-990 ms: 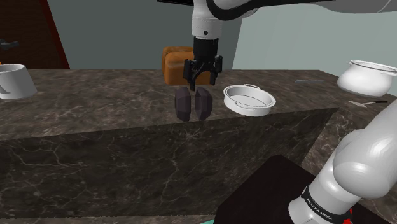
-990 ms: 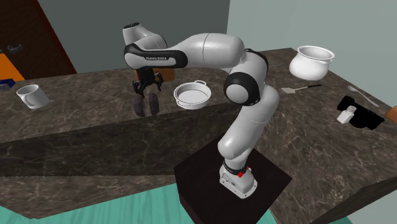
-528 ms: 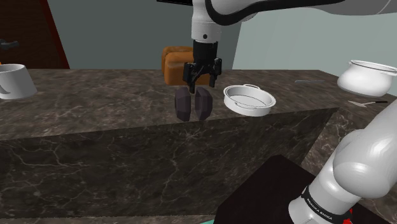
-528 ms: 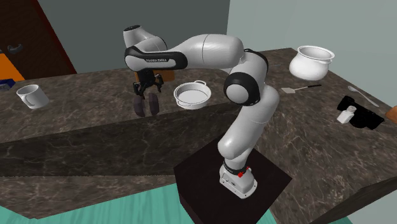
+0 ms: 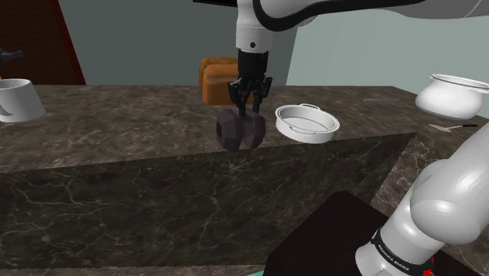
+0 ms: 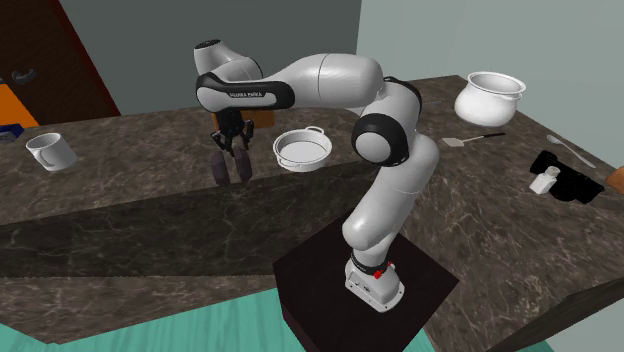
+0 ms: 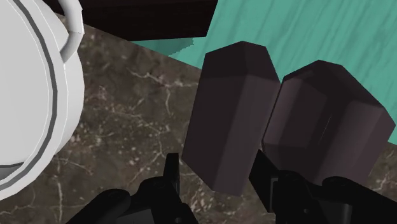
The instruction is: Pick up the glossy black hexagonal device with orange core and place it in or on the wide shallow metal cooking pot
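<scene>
The device (image 5: 240,130) is a pair of dark, glossy hexagonal blocks side by side on the marble counter (image 5: 117,125), near its front edge. No orange shows on it. My black gripper (image 5: 248,108) comes straight down onto it and is shut on the device: in the wrist view the fingers (image 7: 170,177) clasp one hexagonal block (image 7: 230,121) and the other block (image 7: 324,127) leans against it. The wide shallow pot (image 5: 307,123) is drawn white and stands just to the shoulder view's right of the device (image 6: 229,165). Its rim and handle (image 7: 38,95) appear beside the gripper (image 7: 216,177).
A white mug (image 5: 17,99) stands at the counter's far left and a brown loaf of bread (image 5: 215,77) behind the gripper. A deep white pot (image 6: 490,97), a spoon (image 6: 478,139) and a black object (image 6: 565,180) lie on the side counter. Teal floor (image 7: 331,32) lies below the counter edge.
The fingers have gone from open to shut around the device. Its two blocks, apart before, are now pressed together. The arm has barely moved.
</scene>
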`<state>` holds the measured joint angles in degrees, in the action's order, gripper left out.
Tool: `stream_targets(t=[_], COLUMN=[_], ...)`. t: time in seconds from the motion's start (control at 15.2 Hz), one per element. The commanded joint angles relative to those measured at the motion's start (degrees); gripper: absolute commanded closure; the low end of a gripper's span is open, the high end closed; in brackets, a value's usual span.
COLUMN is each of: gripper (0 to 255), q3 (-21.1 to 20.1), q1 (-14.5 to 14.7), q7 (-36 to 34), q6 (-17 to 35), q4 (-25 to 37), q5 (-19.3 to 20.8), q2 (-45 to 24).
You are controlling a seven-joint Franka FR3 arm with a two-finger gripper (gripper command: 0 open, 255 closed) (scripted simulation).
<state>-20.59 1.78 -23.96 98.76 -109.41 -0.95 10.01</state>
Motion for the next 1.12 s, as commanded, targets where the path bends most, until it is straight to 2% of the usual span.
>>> stream_targets(t=[0.0, 0.2, 1.06], gripper=[255, 255, 255], q3=[-0.01, -0.01, -0.04], q1=[0.01, 0.01, -0.14], q7=[0.00, 0.00, -0.13], q6=[0.01, 0.00, -10.22], q4=[-0.02, 0.00, 11.77], q5=[-0.02, -0.02, 0.56], q2=[-0.01, -0.03, -1.67])
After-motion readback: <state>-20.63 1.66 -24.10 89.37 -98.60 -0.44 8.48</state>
